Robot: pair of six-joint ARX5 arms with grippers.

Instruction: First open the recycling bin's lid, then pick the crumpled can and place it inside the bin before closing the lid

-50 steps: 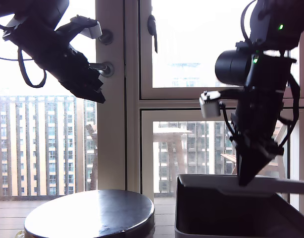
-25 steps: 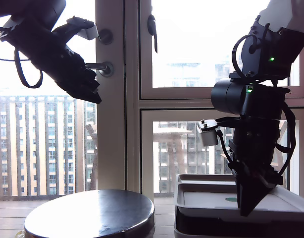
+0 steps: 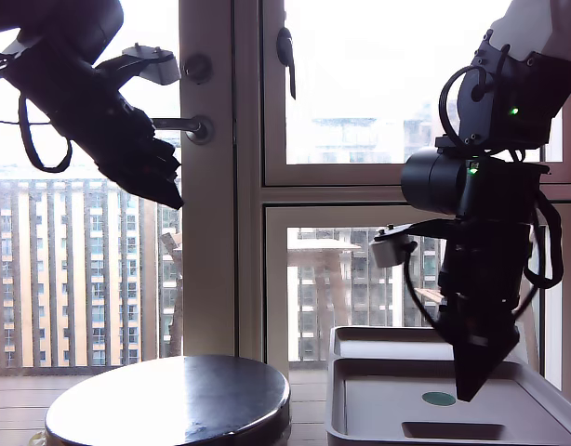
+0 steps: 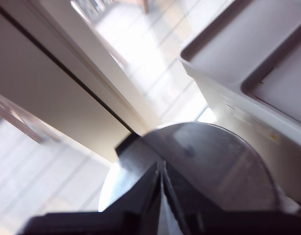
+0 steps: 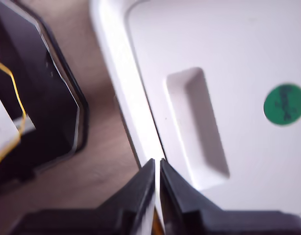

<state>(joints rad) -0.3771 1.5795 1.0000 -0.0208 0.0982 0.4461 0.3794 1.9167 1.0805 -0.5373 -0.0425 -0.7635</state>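
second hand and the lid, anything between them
Nothing: in the exterior view my second hand hangs just above the lid, only air between.

The lid (image 3: pixel 378 409) is plain pale grey, nearly white in the second wrist view, and its round emblem (image 5: pixel 285 104) is green with a faint darker mark across it. The round table (image 3: pixel 169 401) beside the lid is dark, glossy grey-black with bright streaks of reflected light. Both arms above the lid and the table are black; the one above the lid carries small green lights (image 3: pixel 513 111) and a white upper shell (image 3: pixel 537 23). The window frame (image 3: pixel 211 232) behind is cream.
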